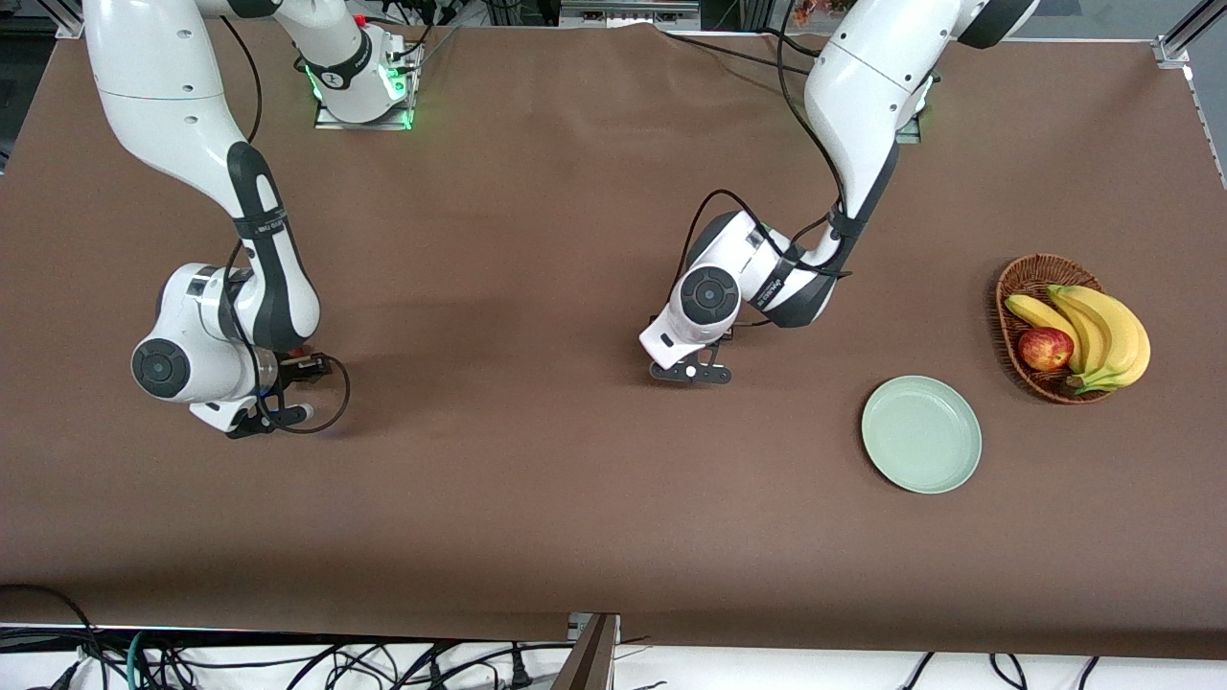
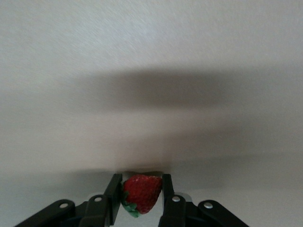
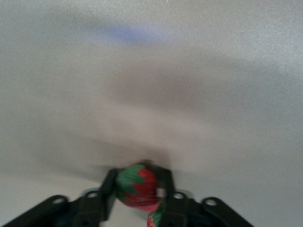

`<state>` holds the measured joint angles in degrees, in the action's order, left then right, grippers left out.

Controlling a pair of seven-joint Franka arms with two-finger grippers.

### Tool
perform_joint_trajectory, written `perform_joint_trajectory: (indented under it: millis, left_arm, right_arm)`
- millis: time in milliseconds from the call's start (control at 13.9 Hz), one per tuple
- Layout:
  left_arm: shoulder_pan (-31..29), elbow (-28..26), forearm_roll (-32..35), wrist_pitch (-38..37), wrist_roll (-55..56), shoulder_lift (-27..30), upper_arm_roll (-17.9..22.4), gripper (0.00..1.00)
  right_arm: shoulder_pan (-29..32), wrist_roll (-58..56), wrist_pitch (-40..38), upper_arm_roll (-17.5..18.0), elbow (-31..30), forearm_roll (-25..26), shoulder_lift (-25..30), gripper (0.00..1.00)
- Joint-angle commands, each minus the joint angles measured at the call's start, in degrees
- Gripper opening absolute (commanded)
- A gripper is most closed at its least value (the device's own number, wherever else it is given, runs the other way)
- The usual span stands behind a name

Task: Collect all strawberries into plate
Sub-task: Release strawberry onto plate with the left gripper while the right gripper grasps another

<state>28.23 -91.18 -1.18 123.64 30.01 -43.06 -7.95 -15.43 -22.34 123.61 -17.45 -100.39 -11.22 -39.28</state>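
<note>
Left gripper grips a strawberry (image 2: 141, 193), right is closing on one; basket (image 1: 1028, 278) neighbours plate (image 1: 920, 434).

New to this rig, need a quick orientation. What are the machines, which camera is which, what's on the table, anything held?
Two white robot arms stand at a brown table, each ending in a two-finger gripper. The wide picture looks down from a high camera facing them. The two close-ups come from cameras on the arms' wrists.

The left gripper, low over the middle of the table, has its fingers shut on a strawberry. The right gripper, low at the right arm's end, is closing on another strawberry; a bit of a further red and green berry shows just beside it.

Toward the left arm's end lies a pale green plate, with nothing on it. Farther from the front camera sits a wicker basket holding bananas and an apple.
</note>
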Motion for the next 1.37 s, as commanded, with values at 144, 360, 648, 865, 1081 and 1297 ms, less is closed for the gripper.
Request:
perform_joint_trajectory:
  millis: [144, 360, 648, 865, 1081, 1297]
  left_arm:
    - [-5.35, 1.61, 1.36, -11.47, -0.74, 7.1, 1.27, 0.12]
    - [-14.4, 5.3, 1.36, -18.33, -17.72, 7.91, 1.44, 0.17]
    - [-24.52, 5.92, 4.78, -18.0, -40.43, 7.38, 1.53, 0.17]
    - [-27.34, 7.68, 6.71, -12.31, -49.92, 3.53, 3.63, 0.17]
    - [-28.75, 7.07, 7.25, -4.48, -54.44, 0.36, 3.99, 0.17]
    - [-28.93, 6.89, 7.16, -4.2, -54.53, -0.18, 3.99, 0.35]
  right_arm:
    - [-0.21, -0.95, -0.82, 0.31, -1.83, -0.65, 1.83, 0.22]
    - [-0.21, 0.01, -3.63, 1.27, 0.19, -1.26, 2.27, 0.2]
    - [-0.3, 9.99, -6.19, 6.62, 2.74, -1.96, 3.41, 0.19]
    - [-0.3, 28.77, -6.1, 15.75, 5.55, -1.96, 3.77, 0.19]
    - [-3.62, 49.43, -3.74, 22.09, 10.46, -2.05, 2.11, 0.19]
    - [-10.38, 65.71, 1.61, 24.48, 17.84, -3.89, -2.54, 0.19]
